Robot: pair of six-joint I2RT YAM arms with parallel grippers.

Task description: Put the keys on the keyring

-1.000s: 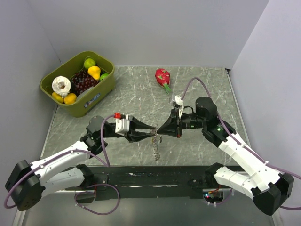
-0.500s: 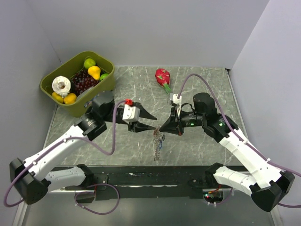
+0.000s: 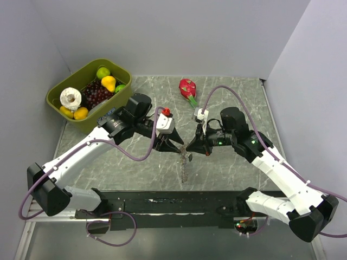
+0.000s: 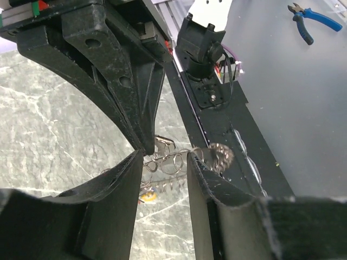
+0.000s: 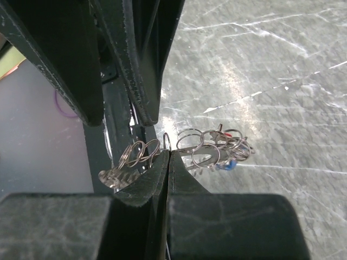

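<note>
My right gripper [image 3: 188,148] [image 5: 168,154] is shut on the thin metal keyring [image 5: 167,142], held above the table. Small silver rings [image 5: 209,146] are strung to both sides of the pinch. The keys [image 3: 184,165] hang below it in a bunch, one of them with a blue head [image 5: 230,165]. My left gripper [image 3: 174,142] [image 4: 165,160] is open and comes in from the upper left. Its fingertips [image 4: 192,162] stand on either side of the row of rings [image 4: 171,162], right beside the right gripper's tip.
A green bin of fruit [image 3: 116,103] stands at the back left and a dragon fruit [image 3: 187,88] at the back middle. The black base rail [image 3: 179,203] runs along the near edge. Blue pliers [image 4: 306,21] lie off the table.
My left arm has swung up and right, toward the bin. Its gripper has let go of the bunch, pulled back, opened wider and returned beside it. The right gripper kept hold.
</note>
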